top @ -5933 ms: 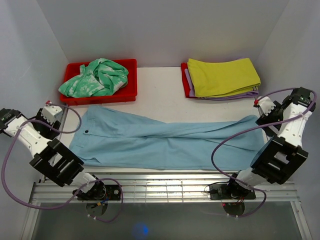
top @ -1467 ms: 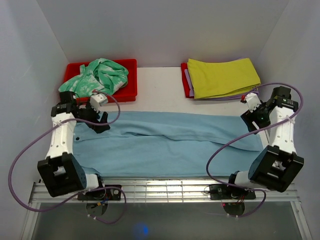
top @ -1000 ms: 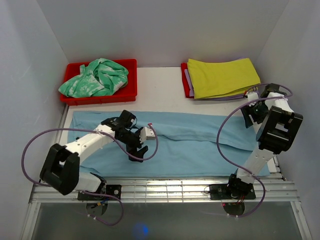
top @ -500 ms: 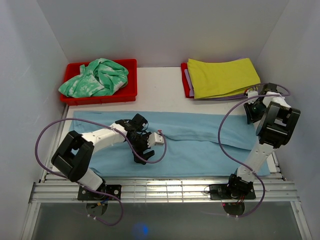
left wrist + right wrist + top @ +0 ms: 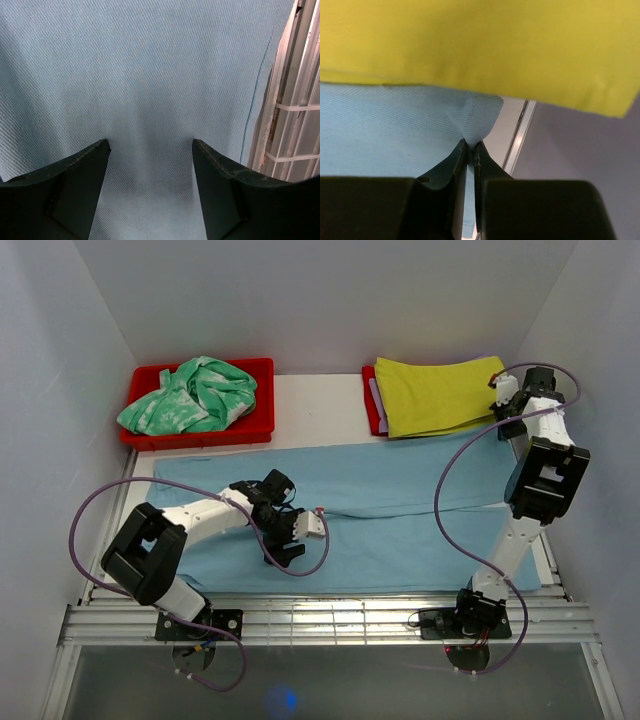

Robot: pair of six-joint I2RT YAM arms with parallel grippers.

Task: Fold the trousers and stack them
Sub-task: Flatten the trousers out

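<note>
Blue trousers (image 5: 420,540) lengthwise, left to right

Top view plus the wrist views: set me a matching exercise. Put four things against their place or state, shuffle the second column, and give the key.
Things:
1. trousers
2. mint-green patterned garment
3. yellow-green cloth
4. right jaws

Place or state:
A. heaped in the red bin
B. shut on a corner of the trousers
C. spread flat, left to right
D. folded, back right

Pairs: 1-C, 2-A, 3-D, 4-B
</note>
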